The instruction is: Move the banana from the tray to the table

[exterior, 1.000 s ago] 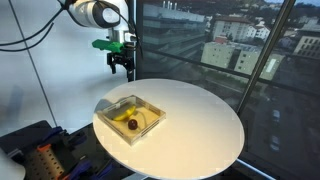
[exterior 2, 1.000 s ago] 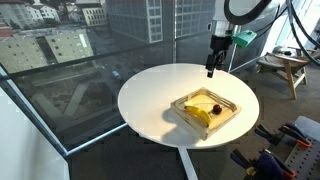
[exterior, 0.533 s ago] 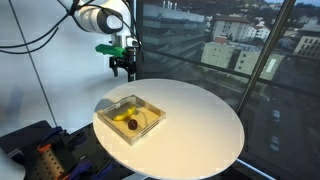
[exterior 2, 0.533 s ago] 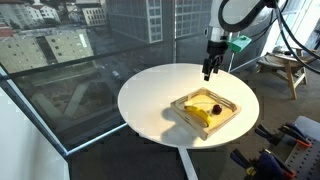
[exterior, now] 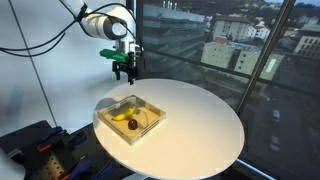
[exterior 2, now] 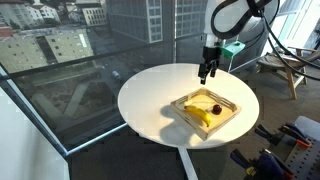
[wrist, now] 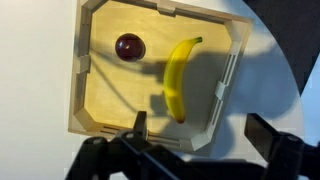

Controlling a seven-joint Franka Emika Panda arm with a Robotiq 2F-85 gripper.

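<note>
A curved yellow banana (wrist: 178,80) with dark tips lies flat inside a shallow, square, pale-walled tray (wrist: 108,100), which sits near the edge of a round white desk (exterior: 200,120).

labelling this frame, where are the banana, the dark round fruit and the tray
banana (wrist: 174,80), wrist view, middle of its curved body
dark round fruit (wrist: 129,46), wrist view, its centre
tray (wrist: 80,75), wrist view, wall nearest the fruit

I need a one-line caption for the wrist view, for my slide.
Open gripper looking down at the tray, which holds a banana and a small dark red fruit.
</note>
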